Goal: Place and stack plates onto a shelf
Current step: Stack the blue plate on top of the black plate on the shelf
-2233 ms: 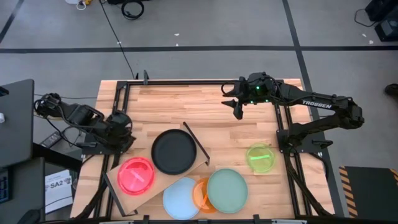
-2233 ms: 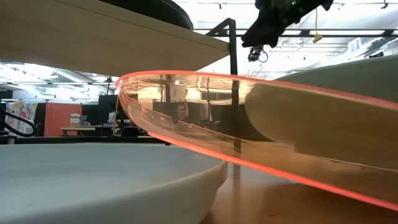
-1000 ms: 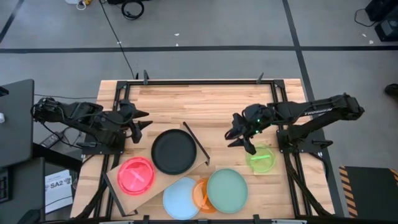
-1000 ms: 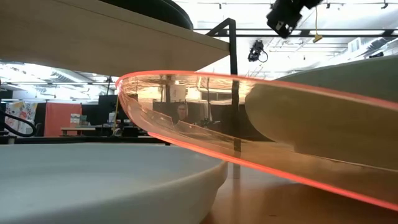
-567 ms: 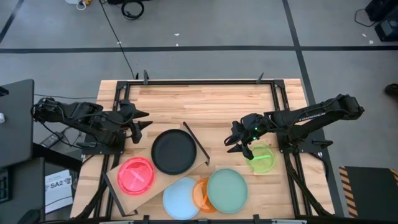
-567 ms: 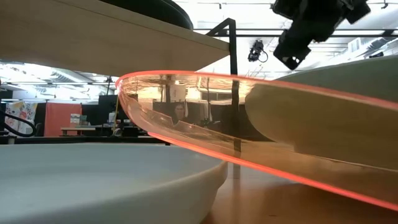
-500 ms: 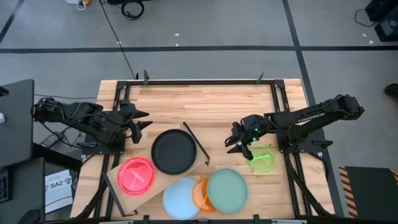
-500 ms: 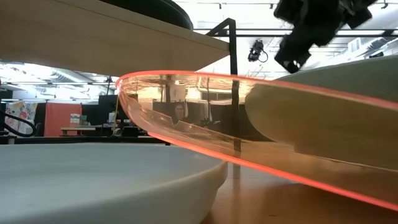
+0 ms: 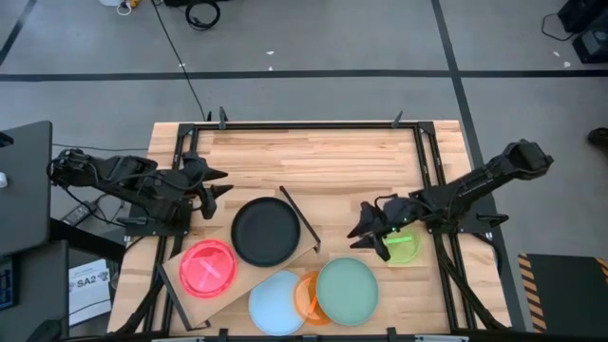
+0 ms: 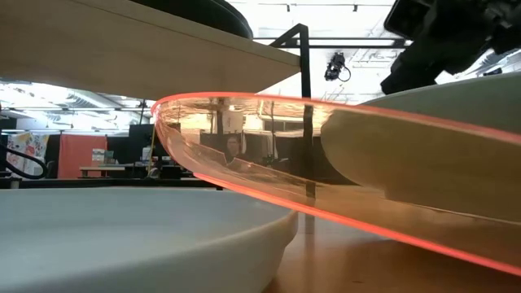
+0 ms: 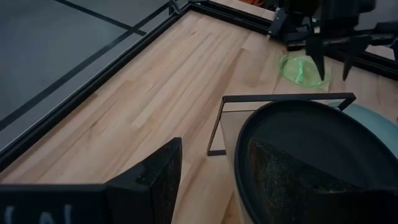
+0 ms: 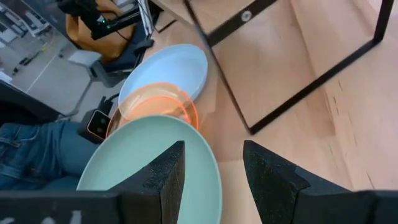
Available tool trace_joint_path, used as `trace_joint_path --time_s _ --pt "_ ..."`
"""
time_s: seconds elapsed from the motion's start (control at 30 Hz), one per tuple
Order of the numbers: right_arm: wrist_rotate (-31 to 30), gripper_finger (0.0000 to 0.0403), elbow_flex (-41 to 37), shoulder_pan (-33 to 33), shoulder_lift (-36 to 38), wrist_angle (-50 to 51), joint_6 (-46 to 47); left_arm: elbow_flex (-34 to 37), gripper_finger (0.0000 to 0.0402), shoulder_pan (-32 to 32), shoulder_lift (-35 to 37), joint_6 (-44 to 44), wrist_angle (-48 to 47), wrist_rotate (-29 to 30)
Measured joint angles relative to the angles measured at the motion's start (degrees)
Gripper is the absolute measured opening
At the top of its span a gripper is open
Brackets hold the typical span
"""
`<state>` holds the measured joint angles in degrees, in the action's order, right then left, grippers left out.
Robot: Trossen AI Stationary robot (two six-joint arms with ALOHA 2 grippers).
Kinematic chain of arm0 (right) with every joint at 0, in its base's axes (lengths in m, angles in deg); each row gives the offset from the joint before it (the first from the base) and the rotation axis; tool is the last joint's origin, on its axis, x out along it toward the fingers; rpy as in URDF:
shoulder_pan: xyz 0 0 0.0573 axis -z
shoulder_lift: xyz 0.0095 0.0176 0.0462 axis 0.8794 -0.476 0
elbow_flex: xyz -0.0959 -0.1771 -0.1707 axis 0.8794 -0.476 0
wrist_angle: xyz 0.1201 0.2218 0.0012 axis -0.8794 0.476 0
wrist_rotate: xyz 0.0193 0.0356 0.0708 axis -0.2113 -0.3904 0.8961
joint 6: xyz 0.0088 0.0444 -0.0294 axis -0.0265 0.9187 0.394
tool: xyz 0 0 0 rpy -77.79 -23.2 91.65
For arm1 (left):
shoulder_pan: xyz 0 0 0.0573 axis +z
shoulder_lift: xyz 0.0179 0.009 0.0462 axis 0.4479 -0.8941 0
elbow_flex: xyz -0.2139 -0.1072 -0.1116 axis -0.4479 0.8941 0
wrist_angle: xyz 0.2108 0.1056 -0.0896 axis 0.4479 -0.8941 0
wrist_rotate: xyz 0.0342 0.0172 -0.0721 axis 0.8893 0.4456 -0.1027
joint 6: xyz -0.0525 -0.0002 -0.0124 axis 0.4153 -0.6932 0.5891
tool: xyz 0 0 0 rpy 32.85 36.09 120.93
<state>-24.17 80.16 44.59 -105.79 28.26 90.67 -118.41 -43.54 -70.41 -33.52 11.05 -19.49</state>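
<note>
A black plate and a pink plate lie on the shelf, whose black frame stands at its right end. Near the front edge, an orange plate sits tilted with one rim on a light-blue plate and the other under a mint-green plate. A neon-green plate lies flat at the right. My right gripper hangs open just left of the neon-green plate and above the mint one, touching nothing. My left gripper waits open at the table's left, beyond the black plate.
Black frame rails run along the table's edges. The shelf's frame bar stands close ahead of my right gripper. Bare wood fills the far half of the table. A person in jeans sits past the near edge.
My right gripper has come down and toward the table's near edge, rolling a little, from above the middle right to low beside the neon-green plate. Its fingers have stayed open. No plate has moved.
</note>
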Motion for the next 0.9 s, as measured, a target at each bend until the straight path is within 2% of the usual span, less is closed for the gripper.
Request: trace_joint_path --time_s 0.17,0.4,0.7,0.9 --pt "-6.3 0.0169 0.0 -4.2 0.0 -0.3 1.3 0.0 0.0192 0.0 0.0 0.0 0.0 0.0" --pt "-10.9 0.0169 0.1 -7.6 -2.8 -0.9 1.7 0.0 0.0192 0.0 0.0 0.0 0.0 0.0" --pt "-11.3 0.0169 4.4 -8.1 -16.1 -0.8 -2.6 0.0 0.0192 0.0 0.0 0.0 0.2 0.0" --pt "-10.9 0.0169 6.9 -8.1 -22.5 -0.8 -3.4 0.0 0.0192 0.0 0.0 0.0 0.3 0.0"
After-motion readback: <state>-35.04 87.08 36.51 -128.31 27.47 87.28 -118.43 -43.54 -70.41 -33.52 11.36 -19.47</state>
